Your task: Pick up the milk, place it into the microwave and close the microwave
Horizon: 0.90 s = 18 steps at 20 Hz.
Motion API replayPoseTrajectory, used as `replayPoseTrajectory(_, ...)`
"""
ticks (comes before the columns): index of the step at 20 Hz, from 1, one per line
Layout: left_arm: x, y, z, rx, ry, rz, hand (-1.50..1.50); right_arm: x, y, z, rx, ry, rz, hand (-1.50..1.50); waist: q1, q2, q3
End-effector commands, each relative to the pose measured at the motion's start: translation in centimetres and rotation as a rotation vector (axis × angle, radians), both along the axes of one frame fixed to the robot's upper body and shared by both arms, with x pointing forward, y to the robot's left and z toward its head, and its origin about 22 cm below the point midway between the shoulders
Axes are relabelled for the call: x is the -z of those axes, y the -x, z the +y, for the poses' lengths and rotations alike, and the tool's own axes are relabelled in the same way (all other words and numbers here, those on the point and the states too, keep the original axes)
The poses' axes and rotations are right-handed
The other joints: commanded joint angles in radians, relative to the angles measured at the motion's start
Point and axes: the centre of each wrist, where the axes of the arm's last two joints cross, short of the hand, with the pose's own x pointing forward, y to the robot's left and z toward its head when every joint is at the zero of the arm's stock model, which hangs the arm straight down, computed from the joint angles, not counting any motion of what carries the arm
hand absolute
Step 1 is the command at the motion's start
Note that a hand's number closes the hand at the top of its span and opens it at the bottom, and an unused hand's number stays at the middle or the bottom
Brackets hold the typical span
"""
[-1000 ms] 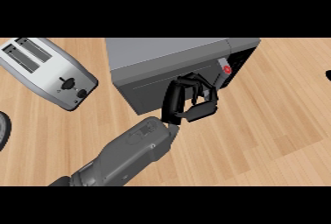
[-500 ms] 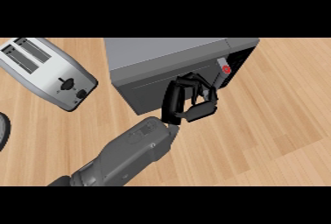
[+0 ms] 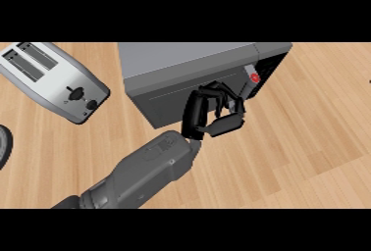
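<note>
Your microwave [image 3: 181, 61] sits at upper centre. Its long axis runs left to right, tipped up at the right, and its front faces the lower edge. Its back is cut off at the top. You see one left hand [image 3: 194, 115], fingers curled together against that front, with nothing visible inside them. The milk is hidden from you, and you cannot tell where it lies. One toaster [image 3: 51, 78] stands at upper left. One dark rim [image 3: 4, 147] is cut off at the left edge, too little to identify.

Grey forearm [image 3: 145, 171] angled up-right; left robot hand [image 3: 211, 112] fingers curled.
</note>
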Motion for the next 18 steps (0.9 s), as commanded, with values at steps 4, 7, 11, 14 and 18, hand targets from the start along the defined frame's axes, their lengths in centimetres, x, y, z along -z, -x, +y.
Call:
replayPoseTrajectory(4,-1.0,-2.5,0.6,-0.057,-0.011,0.029,1.5,-0.6,-0.1,0.0,-0.043,0.015,0.006,-1.5,-0.011,0.012,-0.002)
replayPoseTrajectory(7,-1.0,-2.7,0.7,-0.064,-0.002,0.026,1.5,-0.5,0.1,-0.5,-0.031,-0.001,0.016,-1.5,-0.017,0.012,-0.001)
replayPoseTrajectory(11,-1.1,-2.7,0.6,-0.065,0.002,0.02,1.5,-1.1,-0.1,-0.9,-0.037,0.004,0.002,-1.5,-0.012,0.015,0.0)
replayPoseTrajectory(14,-1.1,-2.7,0.6,-0.065,0.001,0.018,1.5,-1.2,0.0,-0.7,-0.057,0.019,0.005,-1.5,-0.012,0.016,0.0)
replayPoseTrajectory(18,-0.3,-2.6,0.5,-0.038,-0.082,0.007,1.5,-1.9,-0.2,-0.4,-0.102,0.002,-0.021,-1.5,-0.011,0.015,0.002)
